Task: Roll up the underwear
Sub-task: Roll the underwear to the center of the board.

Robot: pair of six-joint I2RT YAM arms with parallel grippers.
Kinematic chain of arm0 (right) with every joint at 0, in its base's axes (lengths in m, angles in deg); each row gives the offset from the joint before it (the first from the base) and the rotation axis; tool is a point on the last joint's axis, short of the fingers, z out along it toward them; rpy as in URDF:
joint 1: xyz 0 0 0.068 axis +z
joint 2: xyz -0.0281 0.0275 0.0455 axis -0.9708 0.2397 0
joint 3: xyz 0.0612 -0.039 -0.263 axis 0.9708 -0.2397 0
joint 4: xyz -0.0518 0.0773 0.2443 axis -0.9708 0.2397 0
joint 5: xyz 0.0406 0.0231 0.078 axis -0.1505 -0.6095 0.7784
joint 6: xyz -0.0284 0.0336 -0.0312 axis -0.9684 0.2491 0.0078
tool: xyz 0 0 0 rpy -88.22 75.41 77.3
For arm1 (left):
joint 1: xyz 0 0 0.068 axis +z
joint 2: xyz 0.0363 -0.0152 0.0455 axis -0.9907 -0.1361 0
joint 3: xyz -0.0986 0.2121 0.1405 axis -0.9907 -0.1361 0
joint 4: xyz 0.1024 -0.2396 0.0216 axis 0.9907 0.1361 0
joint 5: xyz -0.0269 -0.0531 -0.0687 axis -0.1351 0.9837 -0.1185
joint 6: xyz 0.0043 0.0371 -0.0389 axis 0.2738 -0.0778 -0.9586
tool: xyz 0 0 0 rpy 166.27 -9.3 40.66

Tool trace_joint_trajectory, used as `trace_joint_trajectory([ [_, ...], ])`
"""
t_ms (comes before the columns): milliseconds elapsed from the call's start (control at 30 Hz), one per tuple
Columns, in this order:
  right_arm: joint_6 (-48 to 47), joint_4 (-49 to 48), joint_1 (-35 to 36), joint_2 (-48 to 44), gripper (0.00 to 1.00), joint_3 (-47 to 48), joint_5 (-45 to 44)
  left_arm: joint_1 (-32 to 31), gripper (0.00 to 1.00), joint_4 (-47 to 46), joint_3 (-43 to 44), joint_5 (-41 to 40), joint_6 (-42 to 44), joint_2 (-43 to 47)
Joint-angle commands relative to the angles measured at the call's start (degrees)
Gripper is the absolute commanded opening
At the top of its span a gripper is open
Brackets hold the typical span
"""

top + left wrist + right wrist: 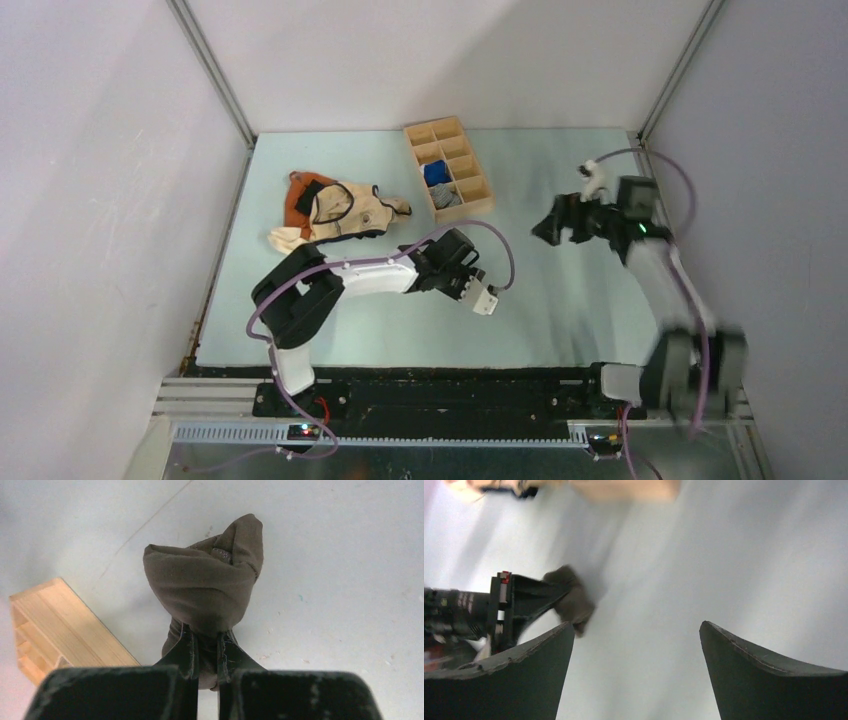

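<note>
The underwear (205, 585) is a bunched roll of dark olive-brown fabric just above the pale table in the left wrist view. My left gripper (206, 632) is shut on its lower end, and the cloth bulges out past the fingertips. From above, the left gripper (452, 255) sits mid-table and its body hides the roll. The right wrist view shows the underwear (574, 600) blurred at the left, pinched by the left gripper (529, 597). My right gripper (636, 625) is wide open with only bare table between its fingers. It hangs well to the right (560, 225), apart from the roll.
A wooden divided box (412, 140) stands at the back centre, holding a blue cloth roll (437, 173) and a grey one (446, 196); its corner (55, 625) lies left of the underwear. A cream-and-orange garment (335, 210) lies at the back left. Walls enclose the table.
</note>
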Motion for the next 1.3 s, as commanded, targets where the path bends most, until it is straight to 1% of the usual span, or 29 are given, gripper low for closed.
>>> trace_joint_trajectory([
  [0, -13.48, -19.63, -1.86, -33.65, 1.0, -15.65, -12.98, 0.91, 0.0, 29.33, 4.09, 4.33, -5.0, -3.86],
  [33, -14.83, -18.97, -1.72, -36.49, 0.99, -18.76, -12.43, 0.76, 0.0, 31.27, 5.2, 5.83, -6.44, -4.29],
  [67, -18.35, -14.11, -1.59, -40.87, 1.0, -19.52, -10.09, 0.71, 0.0, 31.87, 7.0, 6.64, -9.78, -5.05],
  [100, -20.73, -10.89, -1.27, -42.34, 0.99, -20.08, -8.39, 0.73, 0.0, 32.35, 7.62, 8.06, -11.42, -5.37],
  [133, -26.31, -3.14, -1.1, -44.92, 0.94, -20.26, -4.22, 0.74, 0.0, 32.19, 8.37, 8.63, -14.35, -5.78],
  [167, -29.59, 0.96, -0.65, -45.95, 0.9, -20.22, -2.34, 0.7, 0.0, 31.83, 8.53, 9.85, -15.55, -6.02],
  [200, -35.97, 8.08, -0.31, -48.13, 0.81, -20.26, 1.29, 0.72, 0.0, 31.58, 8.6, 10.36, -17.53, -6.11],
  [233, -39.43, 11.49, 0.85, -49.18, 0.77, -20.31, 2.7, 0.74, 0.0, 30.98, 8.55, 11.41, -18.42, -6.41],
  [267, -44.3, 16.32, 2.02, -51.03, 0.68, -20.69, 4.29, 0.74, 0.0, 30.54, 8.3, 11.84, -20.25, -6.53],
  [300, -45.57, 17.92, 5.21, -51.77, 0.65, -20.96, 4.11, 0.79, 0.0, 29.42, 8.14, 12.74, -21.31, -6.86],
  [333, -46.58, 17.73, 9.79, -52.99, 0.58, -21.89, 2.13, 0.85, 0.0, 28.88, 7.84, 13.21, -23.54, -7.11],
  [367, -46.76, 16.23, 12.38, -53.42, 0.56, -22.49, 0.62, 0.9, 0.0, 27.91, 7.73, 14.23, -24.81, -7.58],
  [400, -47.12, 15.08, 17.93, -53.87, 0.55, -23.7, -2.98, 1.09, 0.0, 27.47, 7.43, 15.34, -27.14, -7.82],
  [433, -47.34, 11.96, 20.63, -53.94, 0.54, -24.4, -4.88, 1.14, 0.0, 26.46, 7.22, 15.87, -28.32, -8.3],
  [467, -47.72, 10.18, 25.81, -53.73, 0.54, -25.89, -8.57, 1.24, 0.0, 25.63, 7.02, 17.0, -30.63, -8.44],
  [500, -48.32, 5.95, 27.91, -53.43, 0.54, -26.64, -10.1, 1.34, 0.0, 25.1, 6.88, 17.63, -32.64, -8.72],
  [533, -48.56, 3.66, 31.81, -52.51, 0.53, -28.12, -12.71, 1.53, 0.0, 24.7, 6.54, 18.65, -33.66, -8.87],
  [567, -49.04, -0.78, 33.63, -51.81, 0.53, -28.81, -13.84, 1.66, 0.0, 24.16, 6.42, 19.2, -35.31, -9.25],
  [600, -49.31, -3.44, 36.47, -50.01, 0.54, -30.45, -16.0, 2.05, 0.0, 24.1, 6.45, 20.47, -36.18, -9.53],
  [633, -49.82, -8.86, 37.76, -48.98, 0.55, -31.29, -17.15, 2.23, 0.0, 24.1, 6.55, 20.95, -37.59, -10.21],
  [667, -50.31, -11.44, 40.01, -46.56, 0.56, -33.0, -18.91, 2.52, 0.0, 24.32, 6.92, 21.85, -38.03, -10.54],
  [700, -51.48, -16.24, 40.81, -43.69, 0.57, -33.71, -19.4, 2.6, 0.0, 24.53, 7.14, 22.21, -38.51, -11.18],
  [733, -52.02, -18.42, 42.02, -42.17, 0.57, -34.81, -19.96, 2.77, 0.0, 24.75, 7.46, 22.65, -38.62, -11.33],
  [767, -52.74, -23.24, 42.56, -38.9, 0.57, -35.19, -20.4, 2.81, 0.0, 24.88, 7.69, 22.78, -38.48, -11.64],
  [833, -53.19, -29.56, 43.8, -33.89, 0.58, -35.72, -22.11, 3.06, 0.0, 25.28, 8.21, 23.33, -37.94, -12.04],
  [1000, -55.63, -40.68, 44.87, -25.18, 0.64, -35.8, -26.44, 4.82, 0.0, 27.8, 10.37, 26.38, -37.66, -14.23],
  [1100, -56.9, -45.21, 45.0, -20.59, 0.69, -35.74, -29.01, 5.73, 0.0, 28.3, 11.29, 27.9, -37.95, -14.9],
  [1167, -57.59, -46.93, 45.01, -18.49, 0.7, -35.51, -28.54, 6.31, 0.0, 29.0, 11.91, 28.83, -37.95, -15.52],
  [1267, -59.18, -48.21, 44.89, -14.68, 0.7, -34.91, -27.66, 6.82, 0.0, 29.52, 12.4, 30.09, -37.71, -15.9],
])
